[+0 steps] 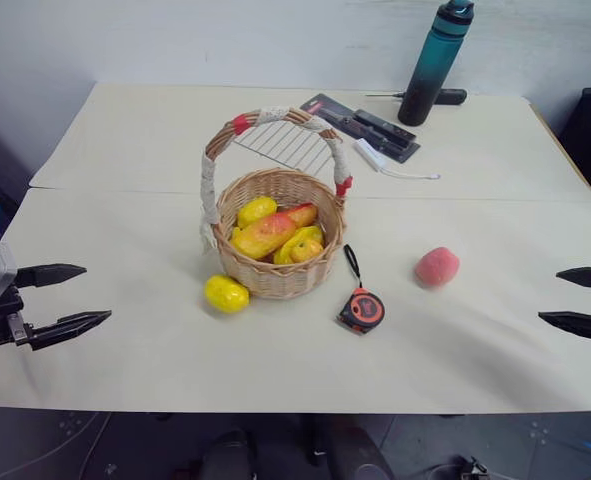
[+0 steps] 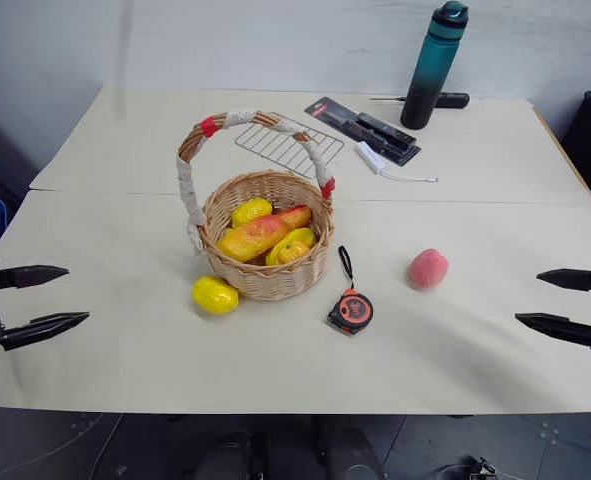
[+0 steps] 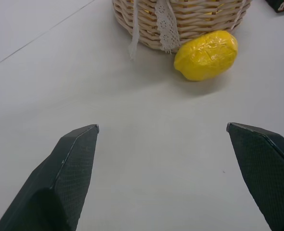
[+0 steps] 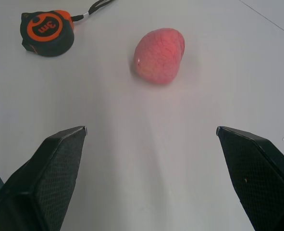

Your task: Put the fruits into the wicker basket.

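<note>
The wicker basket [image 1: 275,275] stands in the middle of the table and holds several yellow and orange fruits [image 1: 270,232]. A glossy yellow lemon [image 1: 226,293] lies on the table against the basket's near left side. A pink peach [image 1: 437,267] rests to the right, apart from the basket. My left gripper [image 1: 85,297] hovers open at the table's left edge, well clear of the lemon [image 3: 206,54]. At the right edge my right gripper [image 1: 553,297] is open too, short of the peach [image 4: 159,55]. Nothing is between either pair of fingers.
An orange-and-black tape measure [image 1: 362,309] lies between the basket and the peach. Behind the basket is a flat wire rack [image 1: 287,146], a black tool pack [image 1: 363,125], a white cable [image 1: 395,166] and a teal bottle [image 1: 435,62] at the back.
</note>
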Controlling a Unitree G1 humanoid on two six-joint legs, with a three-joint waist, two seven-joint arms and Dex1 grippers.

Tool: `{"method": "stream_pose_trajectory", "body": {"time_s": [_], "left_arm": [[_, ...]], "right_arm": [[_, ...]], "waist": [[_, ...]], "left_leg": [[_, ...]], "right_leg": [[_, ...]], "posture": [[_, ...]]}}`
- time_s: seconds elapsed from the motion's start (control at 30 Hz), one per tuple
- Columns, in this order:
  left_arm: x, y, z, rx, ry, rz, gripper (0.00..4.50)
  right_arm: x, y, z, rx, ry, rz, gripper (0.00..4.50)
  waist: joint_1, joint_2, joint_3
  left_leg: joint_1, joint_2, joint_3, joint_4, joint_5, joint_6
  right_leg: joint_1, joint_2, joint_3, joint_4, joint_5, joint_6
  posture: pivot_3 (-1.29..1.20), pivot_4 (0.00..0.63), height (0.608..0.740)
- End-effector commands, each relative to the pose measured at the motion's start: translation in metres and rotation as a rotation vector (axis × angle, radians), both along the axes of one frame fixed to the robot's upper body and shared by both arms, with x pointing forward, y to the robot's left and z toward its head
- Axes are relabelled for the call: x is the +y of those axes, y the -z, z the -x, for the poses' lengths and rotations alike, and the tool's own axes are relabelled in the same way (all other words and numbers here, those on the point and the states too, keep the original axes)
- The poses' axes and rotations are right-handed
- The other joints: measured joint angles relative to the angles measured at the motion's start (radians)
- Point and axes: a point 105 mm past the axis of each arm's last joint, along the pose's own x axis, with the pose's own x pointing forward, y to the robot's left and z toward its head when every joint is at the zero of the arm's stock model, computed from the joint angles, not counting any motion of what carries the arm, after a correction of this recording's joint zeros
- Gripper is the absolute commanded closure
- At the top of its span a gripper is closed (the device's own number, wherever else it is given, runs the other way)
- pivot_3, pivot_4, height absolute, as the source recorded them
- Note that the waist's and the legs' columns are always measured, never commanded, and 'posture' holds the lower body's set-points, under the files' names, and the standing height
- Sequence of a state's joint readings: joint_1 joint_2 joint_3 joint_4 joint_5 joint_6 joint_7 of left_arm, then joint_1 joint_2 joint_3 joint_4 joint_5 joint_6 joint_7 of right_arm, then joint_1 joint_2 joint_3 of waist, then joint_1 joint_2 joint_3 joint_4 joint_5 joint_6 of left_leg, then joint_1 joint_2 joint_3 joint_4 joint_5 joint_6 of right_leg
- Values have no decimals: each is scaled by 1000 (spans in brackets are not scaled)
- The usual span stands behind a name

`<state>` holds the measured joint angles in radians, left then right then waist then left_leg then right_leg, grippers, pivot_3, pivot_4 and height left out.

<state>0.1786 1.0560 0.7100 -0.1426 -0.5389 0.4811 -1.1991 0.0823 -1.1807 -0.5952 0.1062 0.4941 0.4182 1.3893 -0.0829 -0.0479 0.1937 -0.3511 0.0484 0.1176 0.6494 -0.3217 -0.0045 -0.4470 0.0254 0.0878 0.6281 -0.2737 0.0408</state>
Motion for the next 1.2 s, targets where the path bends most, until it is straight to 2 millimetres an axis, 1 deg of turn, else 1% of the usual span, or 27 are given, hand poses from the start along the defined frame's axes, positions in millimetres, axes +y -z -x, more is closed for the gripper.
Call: {"method": "stream_pose_trajectory", "body": {"time_s": [0.03, 0.1, 0.3, 0.5, 0.63, 0.7, 0.77, 0.83, 0.87, 0.9, 0.97, 1.0, 1.07, 1.1, 1.13, 1.2], "left_arm": [[3, -4, 4, -22, 9, -58, 0], [5, -2, 3, -26, -5, -61, 0], [6, -7, -2, -60, -10, -50, 0], [7, -7, -8, -72, -27, -48, 0], [0, -4, -10, -72, -12, -36, 0], [-4, -7, -12, -77, 1, -23, 0], [-7, -11, -15, -85, 7, -20, 0], [-16, -20, -22, -113, 22, 0, 0], [-31, -28, -23, -124, 74, 37, 0], [-51, -36, -20, -128, 156, 69, 0], [-90, -47, -10, -120, 330, 103, 0], [-100, -51, -7, -114, 375, 114, 0], [-127, -56, 5, -92, 515, 126, 0], [-136, -56, 9, -82, 566, 116, 0], [-143, -56, 12, -75, 597, 109, 0], [-155, -50, 15, -70, 667, 43, 0]], "right_arm": [[0, -12, -2, -35, -9, 25, 28], [0, -12, -3, -38, -9, 29, 28], [-1, -12, -5, -48, -7, 44, 28], [0, -11, -5, -49, 2, 34, 28], [1, -11, -4, -62, 1, 44, 28], [3, -14, -5, -88, -7, 64, 28], [11, -18, -8, -106, -28, 72, 28], [31, -31, -9, -126, -99, 27, 28], [46, -36, -9, -133, -150, 6, 28], [65, -38, -9, -132, -219, -4, 28], [101, -34, -9, -139, -340, -23, 28], [112, -33, -9, -143, -373, -33, 28], [139, -24, -15, -166, -420, -57, 28], [149, -17, -19, -172, -427, -47, 28], [155, -13, -22, -177, -430, -39, 28], [167, 6, -33, -183, -397, -15, 28]], "waist": [[-1, 1, 0], [-2, 2, 1], [0, 2, 1], [-1, 2, 1], [0, 2, 0], [0, 2, 0], [-1, 2, 0], [-1, 2, 1], [0, 2, 1], [-1, 2, 1], [-1, 1, 0], [-1, 1, 0], [-1, 1, 0], [-1, 1, 0], [-1, 2, 0], [0, 3, 1]], "left_leg": [[0, 0, 0, 0, 0, 0], [0, 0, 1, 0, 0, 0], [0, 0, 0, 0, 0, 0], [0, 0, 1, 0, 0, 0], [0, 0, 1, 1, 0, 0], [0, 0, 1, 1, 0, 0], [0, 0, 1, 1, 0, 0], [0, 0, 1, 2, 0, 0], [0, 0, 1, 3, 0, 0], [0, 0, 1, 3, 0, 0], [0, 0, 0, 5, 1, -1], [0, 0, 0, 6, 1, -1], [0, 0, -1, 6, 1, -1], [0, 0, -1, 7, 0, -2], [0, -1, -1, 7, 0, -2], [0, -1, -1, 8, 1, -3]], "right_leg": [[0, 0, 0, 0, 0, 0], [0, 0, 1, 0, 0, 0], [0, 0, 0, 0, 0, 0], [0, 0, 1, 1, 0, 1], [0, 0, 1, 1, 0, 1], [0, 0, 1, 1, 1, 1], [0, 0, 1, 1, 1, 1], [0, 0, 1, 3, 1, 1], [0, 0, 1, 3, 1, 1], [0, 0, 1, 5, 1, 1], [0, 0, 1, 7, 1, 2], [0, 0, 1, 8, 1, 2], [1, 0, 1, 9, 1, 3], [0, 0, 1, 10, 1, 3], [0, 0, 1, 11, 1, 3], [-1, 0, 1, 12, 1, 2]], "posture": [[0, 150, 740], [0, 150, 740], [0, 150, 740], [0, 150, 740], [0, 150, 740], [0, 150, 740], [0, 150, 740], [0, 150, 740], [0, 150, 740], [0, 150, 740], [0, 150, 740], [0, 150, 740], [0, 150, 740], [0, 150, 740], [0, 150, 740], [0, 150, 740]]}}
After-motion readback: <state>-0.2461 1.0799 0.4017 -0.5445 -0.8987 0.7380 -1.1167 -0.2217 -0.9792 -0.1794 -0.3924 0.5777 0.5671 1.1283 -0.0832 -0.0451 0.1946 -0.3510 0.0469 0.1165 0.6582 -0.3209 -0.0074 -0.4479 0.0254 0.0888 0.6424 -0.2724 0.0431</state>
